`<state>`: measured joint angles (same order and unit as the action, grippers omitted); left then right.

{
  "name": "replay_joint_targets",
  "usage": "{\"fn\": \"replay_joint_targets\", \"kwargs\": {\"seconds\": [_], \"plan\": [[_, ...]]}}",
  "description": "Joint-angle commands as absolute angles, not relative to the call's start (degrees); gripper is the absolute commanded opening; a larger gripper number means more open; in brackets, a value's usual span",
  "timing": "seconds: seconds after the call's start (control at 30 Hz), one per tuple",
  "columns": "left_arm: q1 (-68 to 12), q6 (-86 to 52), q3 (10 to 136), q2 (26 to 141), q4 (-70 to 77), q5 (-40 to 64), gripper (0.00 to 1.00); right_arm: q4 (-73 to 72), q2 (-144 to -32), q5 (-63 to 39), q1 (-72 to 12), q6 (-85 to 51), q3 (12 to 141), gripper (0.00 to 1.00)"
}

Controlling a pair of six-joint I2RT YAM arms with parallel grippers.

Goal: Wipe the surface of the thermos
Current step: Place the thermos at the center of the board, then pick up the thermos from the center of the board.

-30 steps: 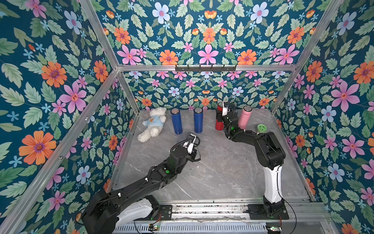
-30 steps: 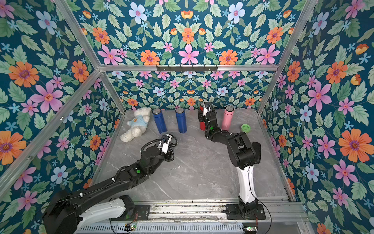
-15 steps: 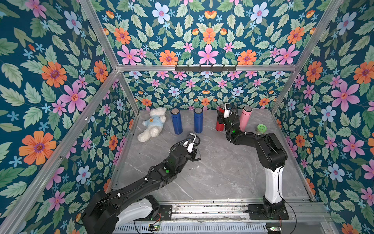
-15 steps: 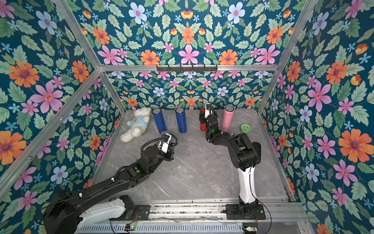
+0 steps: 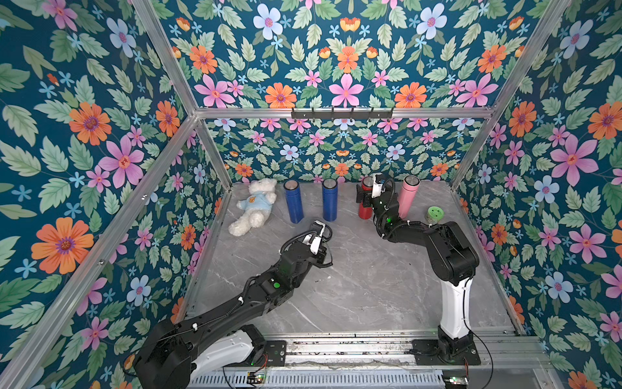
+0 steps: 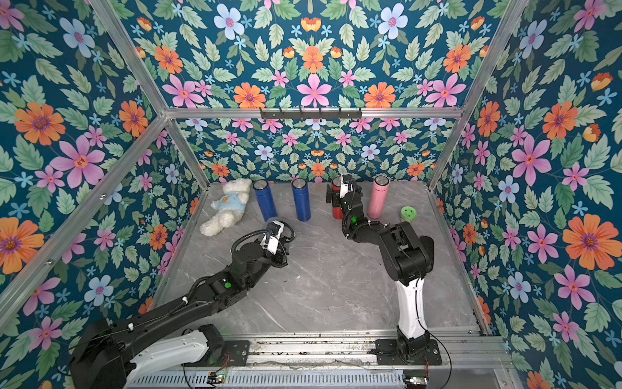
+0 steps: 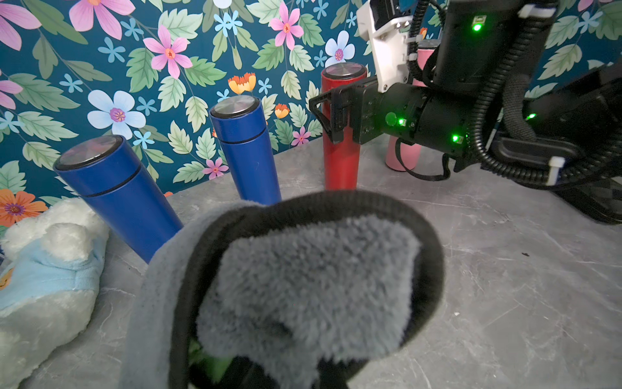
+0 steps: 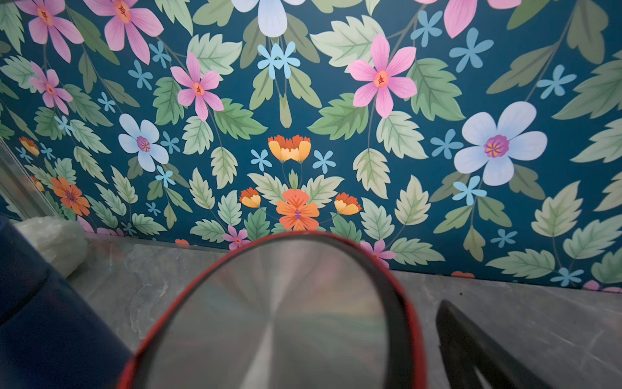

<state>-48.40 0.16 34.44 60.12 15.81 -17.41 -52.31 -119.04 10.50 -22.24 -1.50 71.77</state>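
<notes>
The right jaws (image 7: 336, 114) stand wide open on either side of the red thermos (image 7: 340, 161), up near its steel cap. From the right wrist view I can see one jaw clear of the red wall with a gap between them, so nothing is gripped. The red thermos stands upright on the grey marbled surface (image 5: 370, 286), close to the flowered back wall.

The left jaws (image 5: 319, 249) are closed tight and buried in a grey fleecy cloth (image 7: 309, 286) with a black edge, which bunches up over them. They hover over the middle of the surface, well short of the row of bottles and pointing towards it.

On one side of the red thermos is a blue thermos (image 5: 329, 200), then a second blue thermos (image 5: 294, 202), both upright with steel caps. Past those a white teddy bear (image 5: 252, 208) in a pale blue shirt lies on its back near the corner. The orange badge on its shirt is too small to read. On the other side of the red one, behind the right arm, stands a pink thermos (image 5: 407, 197), and further along a small round green lid-like thing (image 5: 435, 214) sits near the side wall. If any of the bottles carries lettering, it is too small for me to make out.
</notes>
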Motion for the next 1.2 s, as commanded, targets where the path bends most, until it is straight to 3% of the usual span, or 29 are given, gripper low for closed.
{"fn": "replay_joint_targets", "kwargs": {"seconds": [0.0,0.3,0.6,0.87,1.17], "plan": [[-48.34,0.84,34.54,59.72,16.35,-18.11,0.00,-54.49,-117.78,10.20,-22.48,-1.93,71.45,0.99],[-48.25,0.67,34.19,59.23,16.17,-18.37,0.00,-55.32,-114.81,10.20,-23.77,0.00,69.51,0.99],[-48.25,0.10,33.53,57.67,15.65,-18.71,0.00,-53.04,-113.27,10.11,-23.91,0.78,69.74,0.68],[-48.25,0.10,33.17,56.58,14.95,-19.02,0.00,-53.04,-113.40,10.72,-23.95,0.94,69.61,0.68],[-48.25,0.00,33.12,56.09,14.85,-19.08,0.00,-53.04,-112.57,11.73,-23.93,2.28,69.56,0.78]]}}
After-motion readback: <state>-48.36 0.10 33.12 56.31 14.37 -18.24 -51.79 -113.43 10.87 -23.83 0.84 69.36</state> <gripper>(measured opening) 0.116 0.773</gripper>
